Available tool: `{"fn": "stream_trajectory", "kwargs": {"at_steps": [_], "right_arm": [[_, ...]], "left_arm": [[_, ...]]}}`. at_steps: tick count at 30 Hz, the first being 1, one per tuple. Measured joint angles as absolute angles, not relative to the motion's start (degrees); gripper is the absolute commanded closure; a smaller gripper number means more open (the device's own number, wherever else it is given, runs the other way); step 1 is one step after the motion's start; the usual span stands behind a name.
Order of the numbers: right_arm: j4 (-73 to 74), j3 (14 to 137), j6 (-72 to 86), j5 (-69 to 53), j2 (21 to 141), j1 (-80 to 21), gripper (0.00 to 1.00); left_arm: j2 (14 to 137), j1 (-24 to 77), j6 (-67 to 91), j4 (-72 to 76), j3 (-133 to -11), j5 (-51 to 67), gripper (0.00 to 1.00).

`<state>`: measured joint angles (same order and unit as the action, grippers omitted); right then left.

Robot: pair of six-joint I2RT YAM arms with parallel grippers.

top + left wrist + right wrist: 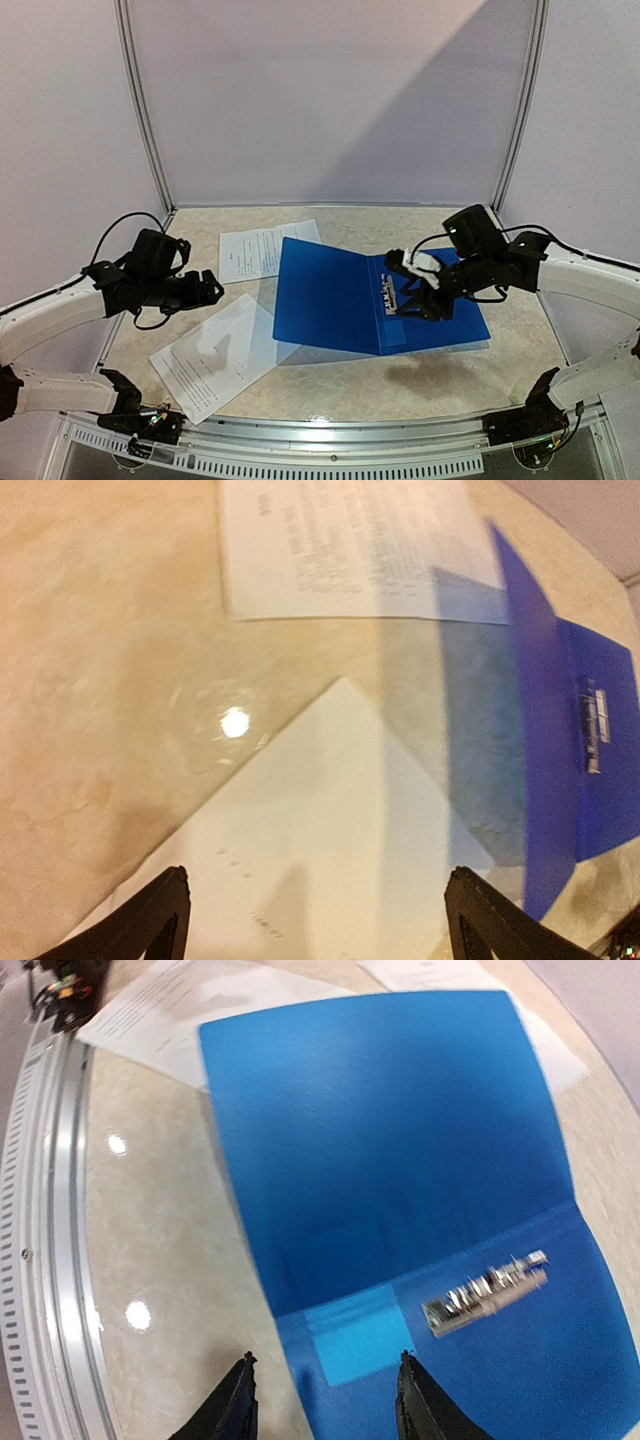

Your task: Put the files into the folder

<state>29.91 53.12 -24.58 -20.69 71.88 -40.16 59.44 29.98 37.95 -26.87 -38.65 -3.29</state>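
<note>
While the folder (380,1130) lies open, right pincer (326,1360) hangs over it, parted, empty; left pincer (318,885) gapes wide above a sheet (330,810), gripping nothing.

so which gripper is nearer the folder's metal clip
Right. The right gripper hovers by the metal clip; the left gripper is off the blue folder, over a paper sheet.

Raised folder cover (325,295) — wall beside sheets (215,355)
</note>
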Motion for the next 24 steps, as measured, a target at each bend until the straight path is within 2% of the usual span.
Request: {"fn": "stream_trajectory", "kwargs": {"at_steps": [5, 12, 16, 24], "right_arm": [[30.4, 61.4, -29.6, -12.0, 82.7, -56.3, 0.52], [28.0, 71.1, -35.4, -0.3, 97.5, -71.7, 0.52], [27.3, 81.2, -36.8, 2.9, 106.3, -76.2, 0.52], [25.5, 93.6, -38.6, 7.7, 121.4, -79.7, 0.53]], "left_arm": [[60.9, 20.7, 37.5, -27.6, -33.4, 0.9, 0.12], [66.6, 12.2, 35.2, -23.5, -33.3, 8.6, 0.14], [72.2, 6.9, 33.5, -20.8, -33.3, 11.9, 0.16], [75.5, 5.6, 31.9, -18.5, -33.1, 15.6, 0.16]]}}
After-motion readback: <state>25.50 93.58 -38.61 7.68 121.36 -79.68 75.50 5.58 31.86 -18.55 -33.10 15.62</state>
